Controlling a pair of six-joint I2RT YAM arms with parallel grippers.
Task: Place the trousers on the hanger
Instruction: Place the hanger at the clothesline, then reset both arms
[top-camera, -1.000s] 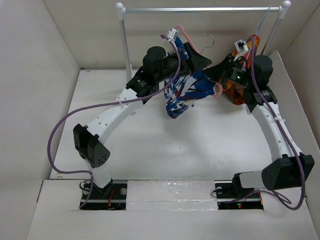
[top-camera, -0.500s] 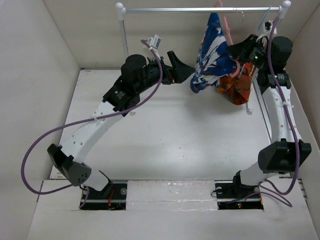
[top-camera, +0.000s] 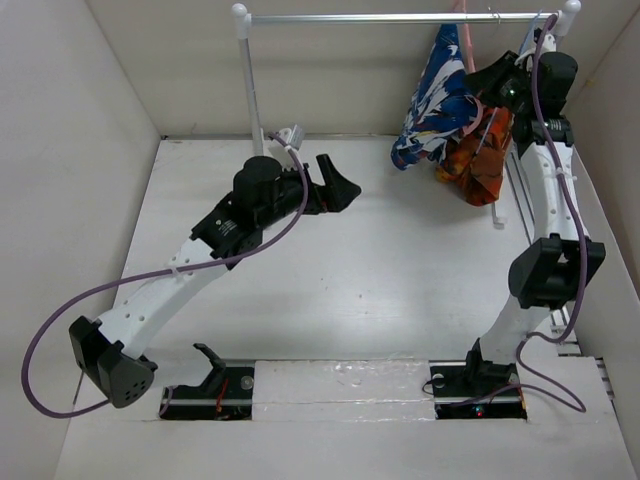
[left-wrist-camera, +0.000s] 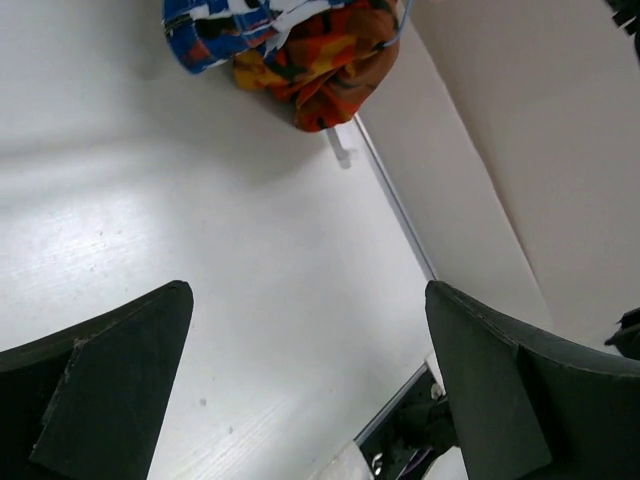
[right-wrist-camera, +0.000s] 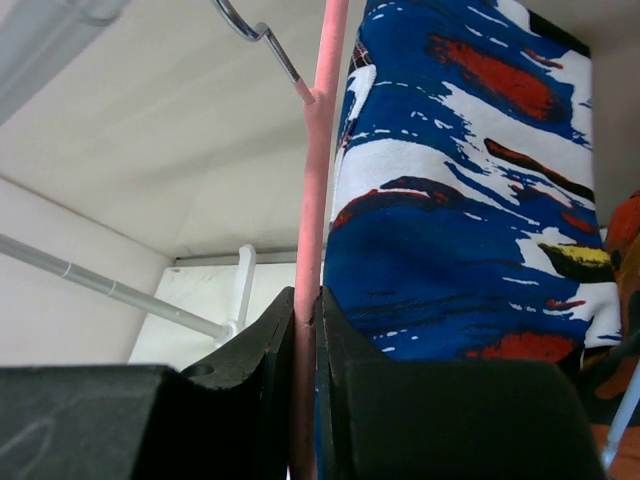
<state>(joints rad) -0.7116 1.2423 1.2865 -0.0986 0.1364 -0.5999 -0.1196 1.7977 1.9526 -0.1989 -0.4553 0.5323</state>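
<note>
- White table (top-camera: 330, 290) and pale walls box you in, and a metal rail (top-camera: 400, 18) runs across the back on two white posts.
- Your trousers (top-camera: 438, 100) hang bunched near the right end of that rail, clear of the table. They are blue cloth with white, red and yellow splotches, draped on the pink hanger (right-wrist-camera: 318, 150).
- From the right wrist you see the hanger's pink rod standing upright, with the trousers falling down its right side and touching it. A metal hook (right-wrist-camera: 262, 35) branches off near the top.
- You cannot tell whether that hook sits on the rail.
- Your right gripper (right-wrist-camera: 305, 300) is up high at the back right. Its jaws are pressed close on the pink rod, pinching it between both fingertips.
- An orange-red patterned garment (top-camera: 480, 160) hangs just beside and below the trousers, touching them.
- Your left gripper (top-camera: 340, 188) hovers over the middle of the table, well apart from the clothes. Its jaws are spread wide with nothing between them.
- From the left wrist you see both dark fingers (left-wrist-camera: 100, 390) at the lower corners, bare table between them and the two garments at the top edge.
</note>
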